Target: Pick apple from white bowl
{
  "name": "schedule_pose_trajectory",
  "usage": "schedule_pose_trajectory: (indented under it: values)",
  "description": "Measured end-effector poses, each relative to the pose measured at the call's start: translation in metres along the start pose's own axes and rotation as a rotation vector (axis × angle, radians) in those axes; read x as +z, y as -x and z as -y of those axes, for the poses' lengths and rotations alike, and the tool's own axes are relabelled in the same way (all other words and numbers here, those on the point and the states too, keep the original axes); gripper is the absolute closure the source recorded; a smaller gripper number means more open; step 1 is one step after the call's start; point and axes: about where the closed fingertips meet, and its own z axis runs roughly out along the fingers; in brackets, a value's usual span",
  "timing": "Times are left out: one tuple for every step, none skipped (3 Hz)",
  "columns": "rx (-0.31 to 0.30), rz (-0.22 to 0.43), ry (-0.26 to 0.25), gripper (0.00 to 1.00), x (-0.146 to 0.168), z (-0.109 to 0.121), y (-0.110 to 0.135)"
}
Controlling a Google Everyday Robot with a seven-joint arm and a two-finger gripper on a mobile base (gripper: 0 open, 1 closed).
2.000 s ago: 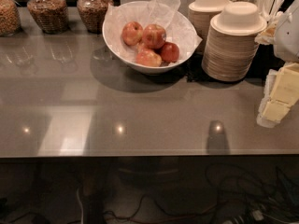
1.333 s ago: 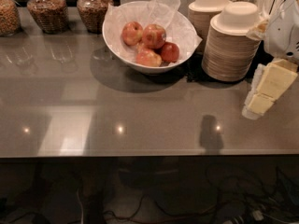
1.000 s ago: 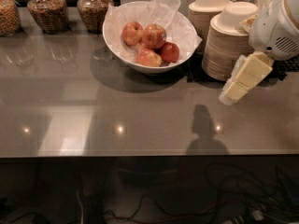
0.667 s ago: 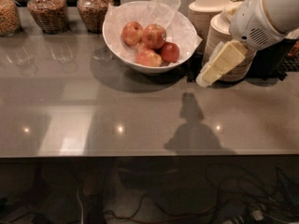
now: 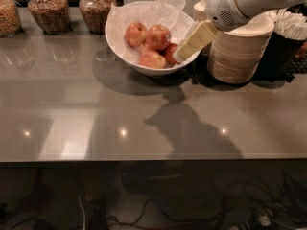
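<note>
the gripper (image 5: 178,56) hangs over the right rim of the white bowl (image 5: 117,37), close beside the stacked paper bowls (image 5: 240,56). crinkled paper (image 5: 168,4) rises behind, jars (image 5: 96,6) stand back left. the counter (image 5: 96,119) in front lies open.

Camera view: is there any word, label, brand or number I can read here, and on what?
None readable. The jars, white bowl, stacked paper bowls and the arm's white housing show no lettering. The gripper, over the bowl's right rim beside the apples, carries no mark either.
</note>
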Motion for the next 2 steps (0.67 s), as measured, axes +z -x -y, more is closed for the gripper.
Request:
schedule_pose_trajectory:
  values:
    - [-0.004, 0.01, 0.022, 0.0, 0.034, 0.01, 0.013]
    - [-0.002, 0.011, 0.053, 0.0, 0.064, 0.014, 0.022]
